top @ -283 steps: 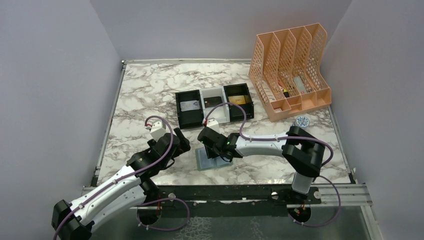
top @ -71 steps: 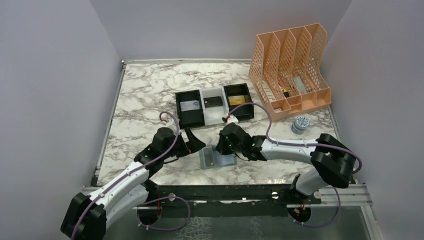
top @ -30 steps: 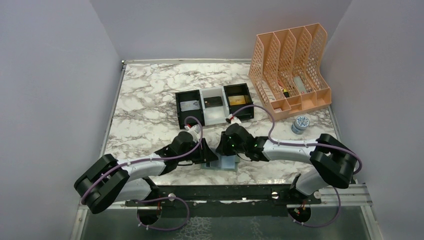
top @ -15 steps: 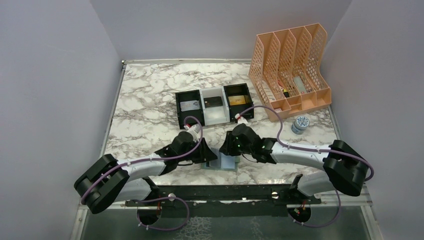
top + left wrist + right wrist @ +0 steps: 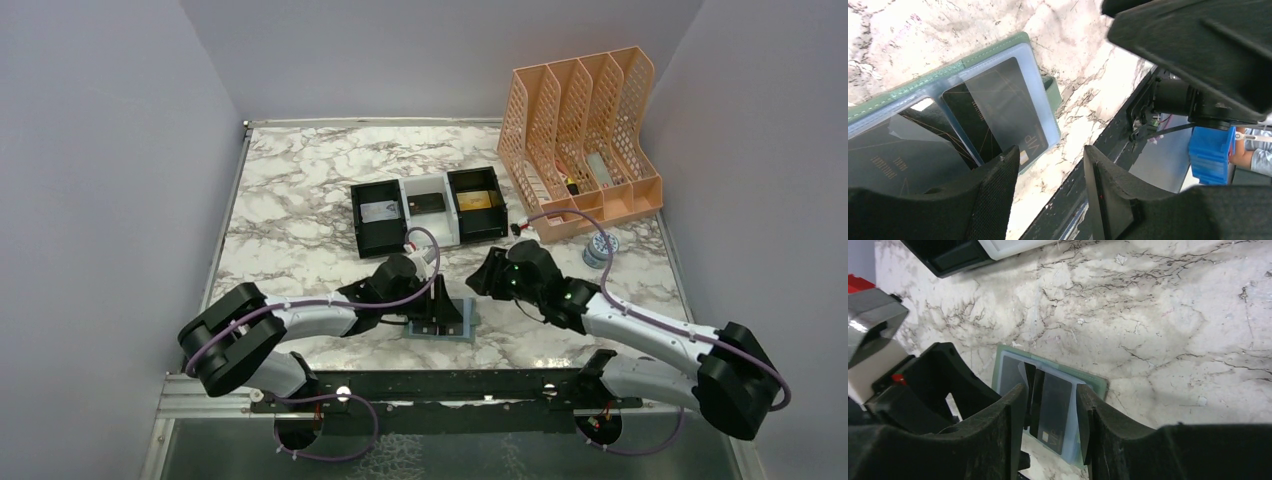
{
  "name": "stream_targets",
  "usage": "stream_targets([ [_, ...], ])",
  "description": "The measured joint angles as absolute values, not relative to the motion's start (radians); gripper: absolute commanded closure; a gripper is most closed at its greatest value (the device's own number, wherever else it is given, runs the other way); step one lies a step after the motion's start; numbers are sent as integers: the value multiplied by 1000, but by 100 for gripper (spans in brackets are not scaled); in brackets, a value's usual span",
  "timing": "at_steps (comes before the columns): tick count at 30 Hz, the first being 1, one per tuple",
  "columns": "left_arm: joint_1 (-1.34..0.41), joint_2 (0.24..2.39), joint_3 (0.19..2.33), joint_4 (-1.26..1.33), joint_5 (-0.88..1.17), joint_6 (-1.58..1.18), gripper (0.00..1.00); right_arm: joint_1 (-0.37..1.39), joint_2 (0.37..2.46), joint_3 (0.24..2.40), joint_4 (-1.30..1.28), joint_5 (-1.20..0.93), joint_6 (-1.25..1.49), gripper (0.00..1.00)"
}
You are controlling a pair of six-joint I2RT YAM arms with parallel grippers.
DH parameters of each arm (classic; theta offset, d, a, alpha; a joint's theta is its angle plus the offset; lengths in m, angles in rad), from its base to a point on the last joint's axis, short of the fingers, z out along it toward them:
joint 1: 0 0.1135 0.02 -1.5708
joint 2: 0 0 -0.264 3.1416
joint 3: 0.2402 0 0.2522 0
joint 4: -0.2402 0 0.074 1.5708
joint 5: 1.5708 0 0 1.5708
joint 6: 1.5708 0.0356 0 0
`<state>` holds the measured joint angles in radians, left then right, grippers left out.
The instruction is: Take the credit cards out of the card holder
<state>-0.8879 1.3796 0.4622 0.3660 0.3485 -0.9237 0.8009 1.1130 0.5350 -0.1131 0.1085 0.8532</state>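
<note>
L tool (image 5: pixel 1050 156) spread, empty, low over card holder (image 5: pixel 464 318) w/ credit cards (image 5: pixel 998 110) pocketed; R tool (image 5: pixel 1049 388) spread, empty, held clear of it.

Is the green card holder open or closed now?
Open: the card holder lies spread flat, inside facing up, with dark cards still in it.

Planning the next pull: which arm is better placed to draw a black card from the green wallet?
Probably left: the left gripper hangs open over the sage-green bifold card holder, right beside the black plastic credit card in its clear pocket. The right gripper hovers off the holder's far right corner.
</note>
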Motion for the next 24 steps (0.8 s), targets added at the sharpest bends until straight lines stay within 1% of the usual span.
stream_targets([
  [6, -905, 1410, 475, 364, 348, -912, 44, 790, 1026, 492, -121, 113, 860, 57],
  [10, -905, 1389, 477, 352, 332, -905, 44, 790, 1026, 471, -116, 87, 861, 57],
  [15, -906, 1313, 482, 254, 236, -887, 43, 790, 1053, 454, -85, 23, 861, 57],
  [20, -905, 1267, 488, 143, 134, -872, 41, 790, 1094, 453, -35, -50, 860, 61],
  [24, -905, 1266, 488, 121, 112, -869, 41, 790, 1143, 453, 4, -99, 860, 66],
])
